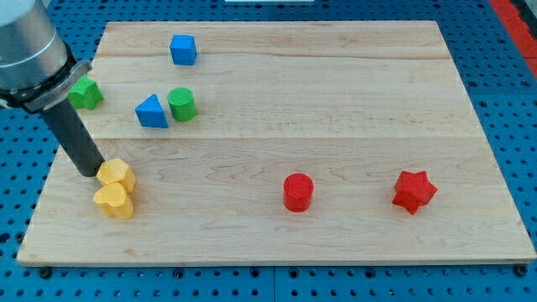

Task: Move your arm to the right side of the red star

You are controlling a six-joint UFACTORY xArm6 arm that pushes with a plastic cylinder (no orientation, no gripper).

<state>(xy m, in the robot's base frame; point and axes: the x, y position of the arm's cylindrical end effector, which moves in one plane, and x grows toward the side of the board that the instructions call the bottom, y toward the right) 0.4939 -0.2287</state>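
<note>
The red star (414, 191) lies on the wooden board (336, 84) at the view's lower right. My tip (90, 172) is far off at the view's left, touching or just beside the upper left of a yellow hexagon block (117, 174). A second yellow block (113, 201) sits right below the hexagon, touching it. The dark rod rises from the tip up and left to the arm's grey body at the view's top left corner.
A red cylinder (298, 192) stands left of the star. A blue triangle (152, 111) and a green cylinder (181, 104) sit side by side at upper left. A blue cube (183, 49) is near the top edge. A green block (86, 93) is partly behind the arm.
</note>
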